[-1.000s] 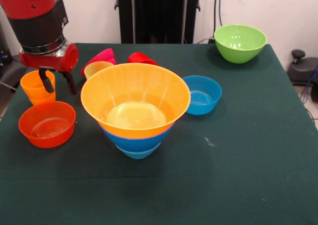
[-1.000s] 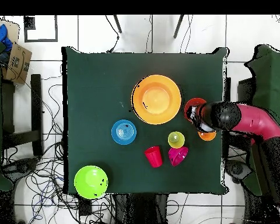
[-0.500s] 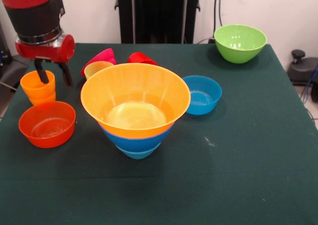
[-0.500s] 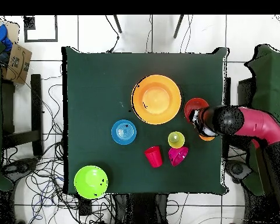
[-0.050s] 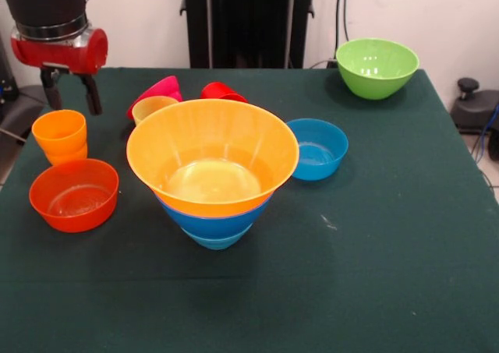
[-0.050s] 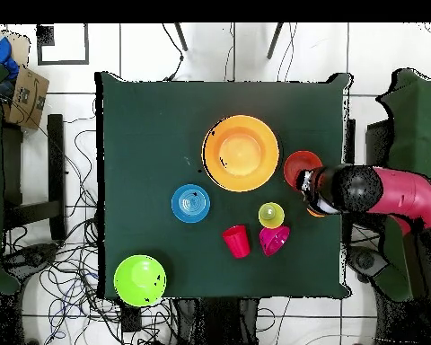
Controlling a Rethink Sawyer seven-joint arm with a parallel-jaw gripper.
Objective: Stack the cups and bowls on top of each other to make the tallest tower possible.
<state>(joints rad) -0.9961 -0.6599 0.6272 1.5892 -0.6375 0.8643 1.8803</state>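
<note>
The gripper (image 5: 70,96) has been raised clear of the orange cup (image 5: 60,135) at the table's (image 5: 390,252) edge; its fingers are spread, empty. The tower (image 5: 212,166) is left mid-table.

- The tower (image 6: 241,153), topped by a yellow-orange bowl, stands mid-table.
- The shallow orange bowl (image 6: 299,166) lies just beside the tower.
- The arm (image 6: 381,193) partly covers that bowl's edge.
</note>
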